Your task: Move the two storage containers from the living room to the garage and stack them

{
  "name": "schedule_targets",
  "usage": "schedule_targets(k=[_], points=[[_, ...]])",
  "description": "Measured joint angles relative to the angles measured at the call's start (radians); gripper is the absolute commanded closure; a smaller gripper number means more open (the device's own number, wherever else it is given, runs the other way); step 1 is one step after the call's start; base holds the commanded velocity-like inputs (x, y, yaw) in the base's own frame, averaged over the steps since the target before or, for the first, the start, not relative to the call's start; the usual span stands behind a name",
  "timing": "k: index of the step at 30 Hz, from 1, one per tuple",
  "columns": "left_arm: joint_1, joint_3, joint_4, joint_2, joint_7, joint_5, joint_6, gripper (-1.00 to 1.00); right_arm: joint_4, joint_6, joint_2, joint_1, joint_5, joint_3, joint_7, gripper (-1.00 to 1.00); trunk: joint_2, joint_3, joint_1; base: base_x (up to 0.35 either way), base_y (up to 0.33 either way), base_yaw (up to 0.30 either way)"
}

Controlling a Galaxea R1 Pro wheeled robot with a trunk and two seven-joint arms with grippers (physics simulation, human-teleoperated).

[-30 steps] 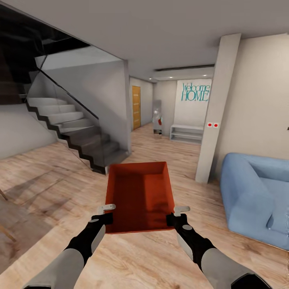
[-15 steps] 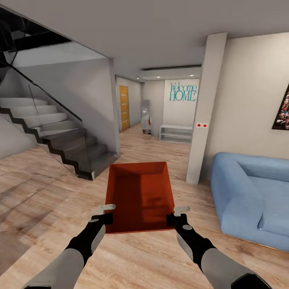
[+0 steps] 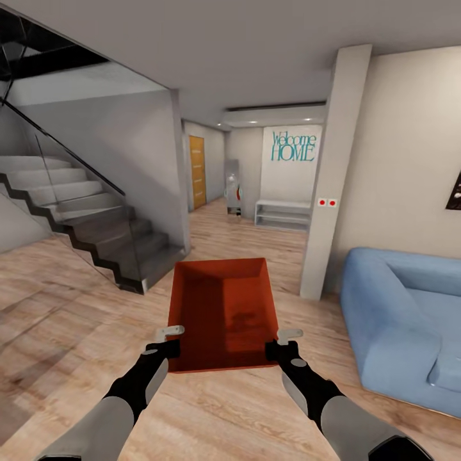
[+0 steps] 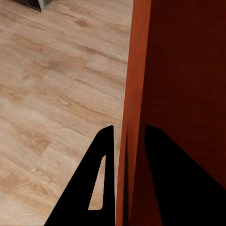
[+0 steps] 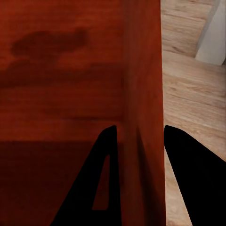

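- The left gripper [image 3: 170,339] is clamped on the left wall of the orange-red rectangular storage container [image 3: 224,314], near its close corner; in the left wrist view one black finger [image 4: 101,183] lies outside the wall and the other inside, with the thin wall [image 4: 134,108] pinched between them.
- The right gripper [image 3: 283,341] is closed the same way on the container's right wall — the right wrist view shows one dark finger [image 5: 101,183] inside the bin and the other outside, the wall [image 5: 143,117] between them.
- The container is held level between both grippers at about 12 o'clock from the robot, off the light wood-plank floor [image 3: 70,320]. Its open top faces up and its long side runs away from the robot; its inside holds nothing but a faint dark patch on the bottom.
- The two black-and-grey forearms reach in from 7 and 5 o'clock of the head view.
- A blue sofa [image 3: 403,320] stands at about 2 o'clock, well apart from the container.
- A white square pillar [image 3: 333,179] with two small red dots [image 3: 326,202] rises at 1 o'clock, just beside the sofa's far end.
- A grey staircase with a glass rail [image 3: 96,218] climbs at 10 o'clock.
- Straight ahead, a hallway runs to a white wall with teal "Welcome HOME" lettering [image 3: 293,146], a low white shelf [image 3: 283,214] under it — and an orange wooden door [image 3: 198,171] on the hall's left.
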Motion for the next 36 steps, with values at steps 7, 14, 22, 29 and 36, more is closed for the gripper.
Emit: schedule_targets(k=[7,14,22,29,36], points=[[0.0,0.0,0.0,0.0,0.0,0.0,0.0,1.0,0.0,0.0,0.0,0.0,0.0,0.0,0.0,1.0,0.0,0.0,0.0,0.322,0.0,0.0],[0.0,0.0,0.0,0.0,0.0,0.0,0.0,1.0,0.0,0.0,0.0,0.0,0.0,0.0,0.0,1.0,0.0,0.0,0.0,0.322,0.0,0.0],[0.0,0.001,0.0,0.0,0.0,0.0,0.0,1.0,0.0,0.0,0.0,0.0,0.0,0.0,0.0,1.0,0.0,0.0,0.0,0.322,0.0,0.0],[0.0,0.0,0.0,0.0,0.0,0.0,0.0,1.0,0.0,0.0,0.0,0.0,0.0,0.0,0.0,1.0,0.0,0.0,0.0,0.322,0.0,0.0],[0.0,0.0,0.0,0.0,0.0,0.0,0.0,1.0,0.0,0.0,0.0,0.0,0.001,-0.001,0.0,1.0,0.0,0.0,0.0,0.322,0.0,0.0]])
